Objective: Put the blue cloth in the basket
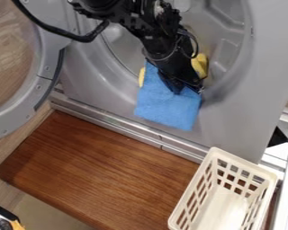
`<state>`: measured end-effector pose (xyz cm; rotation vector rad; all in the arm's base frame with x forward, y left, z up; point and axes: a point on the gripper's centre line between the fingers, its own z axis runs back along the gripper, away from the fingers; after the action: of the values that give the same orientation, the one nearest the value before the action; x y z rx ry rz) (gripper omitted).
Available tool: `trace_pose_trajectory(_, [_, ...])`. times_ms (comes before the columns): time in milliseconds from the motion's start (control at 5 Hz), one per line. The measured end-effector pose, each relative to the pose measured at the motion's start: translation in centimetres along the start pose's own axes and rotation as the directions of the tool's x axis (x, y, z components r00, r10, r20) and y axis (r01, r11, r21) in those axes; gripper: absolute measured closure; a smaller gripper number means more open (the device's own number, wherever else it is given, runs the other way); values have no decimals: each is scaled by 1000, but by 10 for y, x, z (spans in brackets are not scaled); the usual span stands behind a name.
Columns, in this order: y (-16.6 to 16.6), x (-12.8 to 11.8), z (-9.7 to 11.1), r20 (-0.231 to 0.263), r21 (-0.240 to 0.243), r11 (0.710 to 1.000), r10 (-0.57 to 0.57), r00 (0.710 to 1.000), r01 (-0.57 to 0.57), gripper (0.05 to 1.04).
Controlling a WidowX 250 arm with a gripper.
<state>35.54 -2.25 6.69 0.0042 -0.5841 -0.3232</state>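
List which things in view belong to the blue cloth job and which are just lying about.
Job:
- blue cloth, at the machine opening
- gripper, over the cloth's upper part
- white basket, lower right

Just there:
- yellow item, behind the arm
- wooden board
- open round door
- partly visible object, bottom-left corner, unidentifiable

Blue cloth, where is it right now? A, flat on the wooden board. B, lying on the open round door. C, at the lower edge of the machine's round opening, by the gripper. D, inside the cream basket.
C: the blue cloth hangs at the lower edge of the grey machine's opening, partly behind the black gripper.
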Motion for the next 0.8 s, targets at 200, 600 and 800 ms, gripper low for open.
trace_pose_trajectory(200, [2,-2,4,-13,15,1000,0,1000,0,1034])
trace_pose_trajectory(600, [-4,11,53,47,30,999,16,999,-17,1034])
trace_pose_trajectory(800, [-20,5,73,59,21,999,25,998,-26,1034])
